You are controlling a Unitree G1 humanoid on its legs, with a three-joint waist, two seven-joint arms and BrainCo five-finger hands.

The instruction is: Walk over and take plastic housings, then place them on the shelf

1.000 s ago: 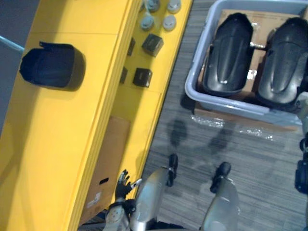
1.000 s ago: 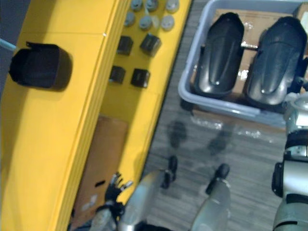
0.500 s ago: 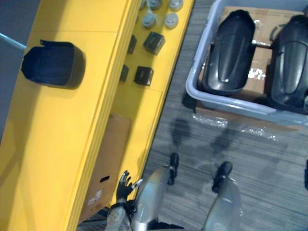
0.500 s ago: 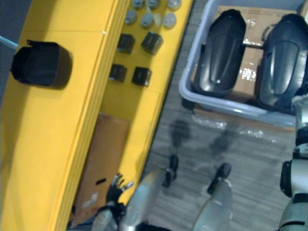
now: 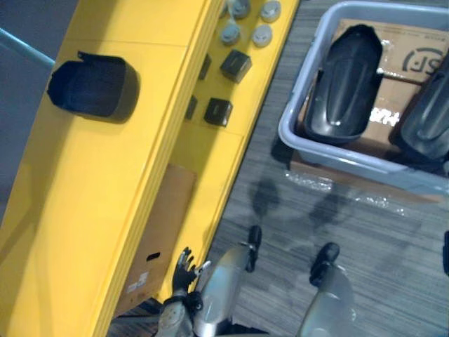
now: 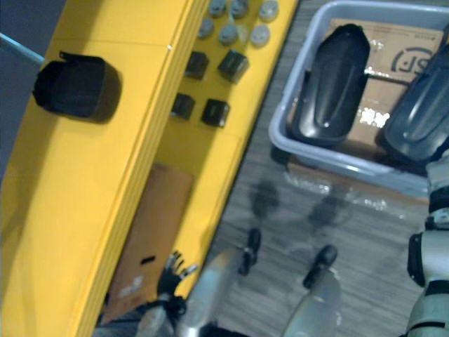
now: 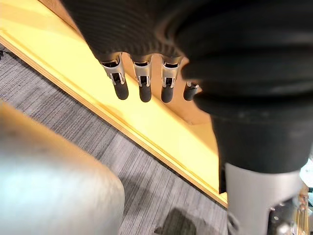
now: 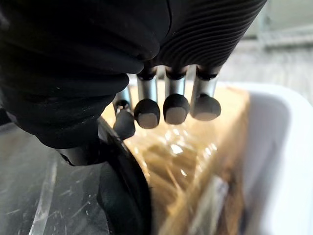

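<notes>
Two black plastic housings lie in a grey bin (image 5: 295, 133) on the floor, one on the left (image 5: 347, 84) and one on the right (image 6: 421, 116). My right arm reaches to the right housing's near end. In the right wrist view my right hand (image 8: 168, 105) has its fingers curled over that housing's black rim (image 8: 122, 186), above plastic-wrapped cardboard. A third black housing (image 5: 95, 88) sits on top of the yellow shelf (image 5: 91, 196). My left hand (image 5: 184, 270) hangs beside the shelf's lower edge with straight fingers (image 7: 142, 83), holding nothing.
On a lower yellow shelf level stand small black boxes (image 5: 235, 67) and grey round caps (image 5: 245, 21). A brown cardboard sheet (image 5: 158, 232) lies further down it. Cardboard (image 5: 407, 60) lines the bin. Grey carpet lies between the shelf and the bin.
The whole picture has shifted, so the camera has moved. My right hand's fingers have curled in at the right housing. The left hand is unchanged.
</notes>
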